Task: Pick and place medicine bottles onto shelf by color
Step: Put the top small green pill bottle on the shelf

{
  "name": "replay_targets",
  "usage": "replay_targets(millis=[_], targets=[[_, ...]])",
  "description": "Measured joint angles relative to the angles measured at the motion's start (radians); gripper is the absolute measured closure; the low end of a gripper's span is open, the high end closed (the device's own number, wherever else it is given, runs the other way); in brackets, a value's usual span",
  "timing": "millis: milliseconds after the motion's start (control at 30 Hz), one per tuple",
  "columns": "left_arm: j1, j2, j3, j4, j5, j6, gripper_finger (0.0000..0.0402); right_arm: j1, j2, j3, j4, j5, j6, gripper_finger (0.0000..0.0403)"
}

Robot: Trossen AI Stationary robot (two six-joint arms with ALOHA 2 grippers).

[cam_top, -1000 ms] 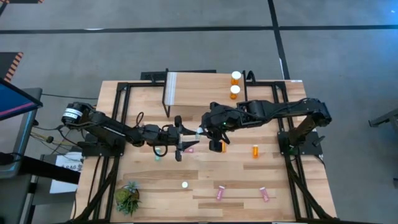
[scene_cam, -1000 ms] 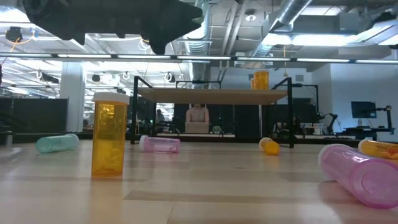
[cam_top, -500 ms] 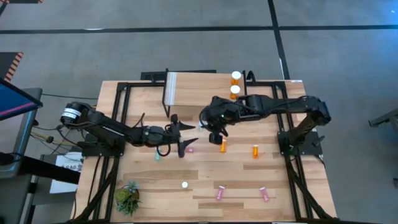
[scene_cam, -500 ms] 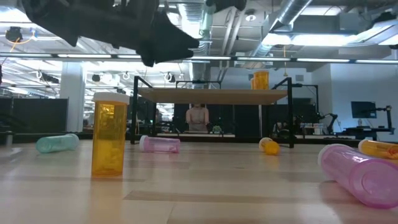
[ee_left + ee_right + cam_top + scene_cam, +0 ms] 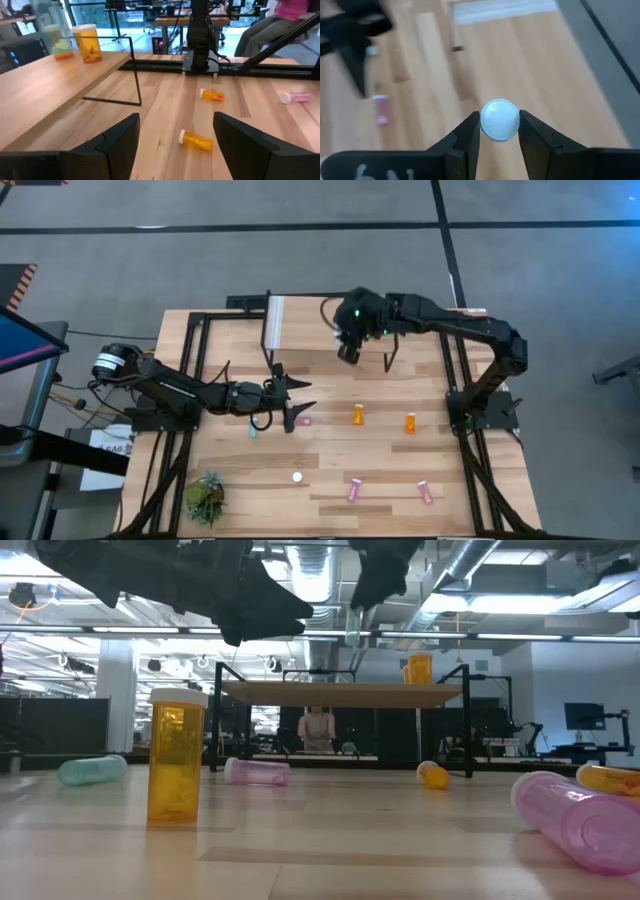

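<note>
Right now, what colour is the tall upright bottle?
Orange bottle, white cap; clearest in the low view.

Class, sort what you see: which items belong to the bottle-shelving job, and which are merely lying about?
Job: shelf, orange bottles, pink bottles, teal bottle, capped bottle in the right pincer.
Lying about: green plant, person beyond the table.

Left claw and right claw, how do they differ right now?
The left claw is open and empty, while the right claw is shut on a white-capped bottle. The left claw is out over the table, whereas the right claw is above the shelf. Both are dark, with two fingers.
</note>
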Motion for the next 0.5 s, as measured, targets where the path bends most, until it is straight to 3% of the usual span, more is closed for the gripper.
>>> replay_targets(millis=[500], targets=[[0.000, 0.000, 0.000, 0.001, 0.000, 0.007, 0.0159, -0.295, 0.005, 0.000, 0.067, -0.069, -0.013, 0.0269]])
